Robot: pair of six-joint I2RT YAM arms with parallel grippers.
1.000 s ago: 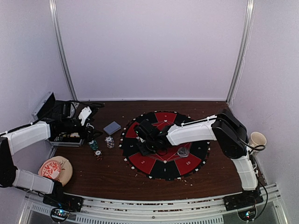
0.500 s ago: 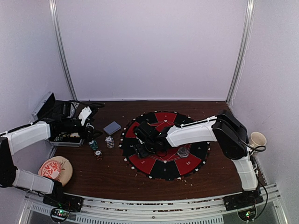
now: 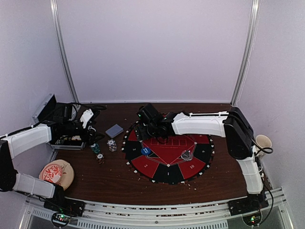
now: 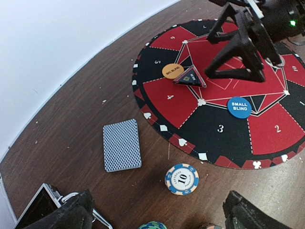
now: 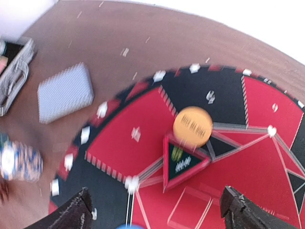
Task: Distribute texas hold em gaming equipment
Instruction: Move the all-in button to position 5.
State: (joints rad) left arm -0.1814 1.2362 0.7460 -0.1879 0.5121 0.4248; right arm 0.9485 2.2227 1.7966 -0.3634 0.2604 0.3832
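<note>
Item: orange button disc (image 5: 192,127), which lay flat on the mat (image 5: 114,143) against a triangular marker (image 5: 183,162). Judged thin, rigid, light and probably slick, best pinched across its rim. Right pincer (image 5: 157,214) hung above it, spread and empty; left pincer (image 4: 155,217) was likewise spread and empty.

Gap between card deck (image 4: 122,145) and chip stack (image 4: 182,179).

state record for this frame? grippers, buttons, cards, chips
left gripper: open, empty, above the table
right gripper: open, empty, above the large round red-and-black mat
blue round SMALL BLIND button: flat on mat
orange round BIG BLIND button: flat on mat, apart from blue one
blue-backed card deck: on brown table, off mat
blue-and-white chip stack marked 10: on table, beside mat edge
</note>
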